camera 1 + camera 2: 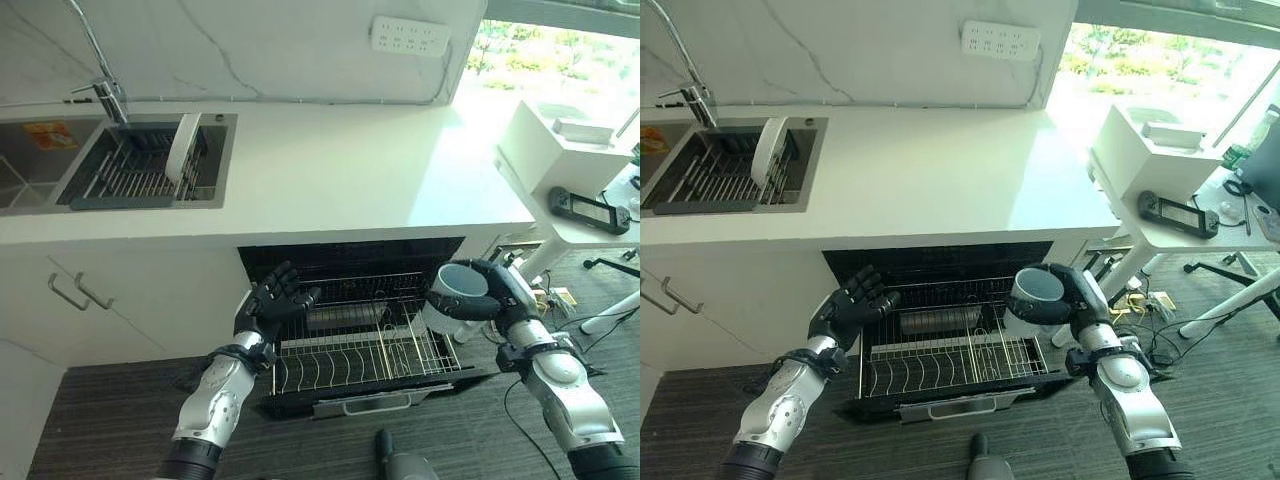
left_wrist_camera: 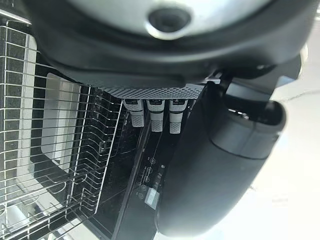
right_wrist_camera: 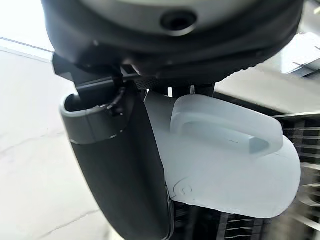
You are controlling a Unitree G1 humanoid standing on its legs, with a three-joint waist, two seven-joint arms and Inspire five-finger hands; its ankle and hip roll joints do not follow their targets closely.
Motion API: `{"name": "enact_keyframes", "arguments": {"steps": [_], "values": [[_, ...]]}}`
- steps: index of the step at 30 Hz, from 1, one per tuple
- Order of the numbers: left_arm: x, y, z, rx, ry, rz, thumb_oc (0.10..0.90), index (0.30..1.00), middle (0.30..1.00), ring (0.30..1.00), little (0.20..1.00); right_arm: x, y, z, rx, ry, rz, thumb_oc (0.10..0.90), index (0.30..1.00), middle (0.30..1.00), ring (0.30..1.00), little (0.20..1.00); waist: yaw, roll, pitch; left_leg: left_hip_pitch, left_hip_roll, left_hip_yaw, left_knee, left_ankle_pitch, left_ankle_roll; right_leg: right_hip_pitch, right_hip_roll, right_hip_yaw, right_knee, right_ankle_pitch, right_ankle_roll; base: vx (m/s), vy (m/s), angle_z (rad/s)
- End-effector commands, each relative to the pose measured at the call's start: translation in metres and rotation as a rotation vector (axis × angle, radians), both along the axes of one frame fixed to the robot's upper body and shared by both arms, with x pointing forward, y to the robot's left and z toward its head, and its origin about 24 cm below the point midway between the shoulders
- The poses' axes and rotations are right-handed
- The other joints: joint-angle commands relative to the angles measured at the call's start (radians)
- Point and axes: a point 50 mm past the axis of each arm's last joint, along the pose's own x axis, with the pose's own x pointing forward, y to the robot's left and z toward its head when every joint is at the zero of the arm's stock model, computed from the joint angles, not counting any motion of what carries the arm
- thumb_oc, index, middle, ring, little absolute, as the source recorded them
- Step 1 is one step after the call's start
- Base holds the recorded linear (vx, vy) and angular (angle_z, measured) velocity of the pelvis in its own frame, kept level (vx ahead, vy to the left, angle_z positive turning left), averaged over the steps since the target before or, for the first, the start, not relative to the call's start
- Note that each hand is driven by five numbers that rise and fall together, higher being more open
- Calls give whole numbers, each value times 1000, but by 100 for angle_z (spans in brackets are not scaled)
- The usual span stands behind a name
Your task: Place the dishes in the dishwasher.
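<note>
A pale blue-white ceramic mug with a grey-blue inside [image 1: 455,293] is gripped by the right hand [image 1: 498,296] at centre right of the left eye view, the fingers and thumb being curled round its body. In the right wrist view the mug's looped handle [image 3: 222,131] is seen lying past the thumb. The mug is held above the right end of the pulled-out wire dishwasher rack [image 1: 362,350], which sits low in the middle of the frame under the white counter [image 1: 350,170].

The left hand [image 1: 277,299] is raised at the rack's left edge with fingers spread and straight, and nothing is held in it.

For the step to be done well, the mug should be turned mouth-down and lowered into an open stretch of the rack, clear of the upright plate tines, and released only once it is seated. A tilted set-down between wires could let it topple.

A white plate [image 1: 183,146] stands on edge in the sink's dark drying rack [image 1: 130,170], upper left, and is judged to remain for loading.
</note>
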Motion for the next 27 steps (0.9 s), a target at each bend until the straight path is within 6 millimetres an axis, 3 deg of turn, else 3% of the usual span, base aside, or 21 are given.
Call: {"name": "enact_keyframes", "arguments": {"steps": [1,8,13,20,22,23,27], "values": [[21,-12,57,-25,-279,-63,800,900,900,900,900,18,-6,61,-81,-273,-3,400,300,300,300,300,13,10,-37,-43,-31,1,90,-139,74,-1,-32,-47,156,-229,33,22,-95,1],[19,-17,59,0,-266,-139,800,900,900,900,900,27,-13,41,-116,-155,-39,400,300,300,300,300,40,6,-1,-53,-19,-9,90,-125,70,-6,-26,-61,156,-216,33,10,-119,4],[22,-21,66,12,-277,-186,800,900,900,900,900,41,-21,48,-130,-150,-89,400,300,300,300,300,62,14,36,-80,-15,-26,90,-104,65,-23,-30,-76,156,-205,32,-36,-101,13],[28,-28,84,4,-333,-236,800,900,900,900,900,68,-29,87,-158,-220,-143,400,300,300,300,300,78,45,102,-130,-22,-45,90,-88,59,-66,-42,-86,156,-197,29,-101,-18,8],[31,-30,91,-2,-361,-247,800,900,900,900,900,75,-35,107,-169,-261,-160,400,300,300,300,300,81,54,127,-153,-27,-50,90,-82,57,-86,-47,-87,156,-194,28,-206,34,13],[33,-31,98,-7,-387,-255,800,900,900,900,900,81,-39,126,-181,-298,-175,400,300,300,300,300,82,62,148,-174,-31,-53,90,-77,54,-106,-51,-85,156,-192,27,-240,56,13],[40,-31,112,-21,-432,-263,800,900,900,900,900,90,-45,158,-203,-351,-198,400,300,300,300,300,82,75,181,-207,-39,-57,90,-69,51,-138,-58,-86,156,-190,23,-168,50,5]]}}
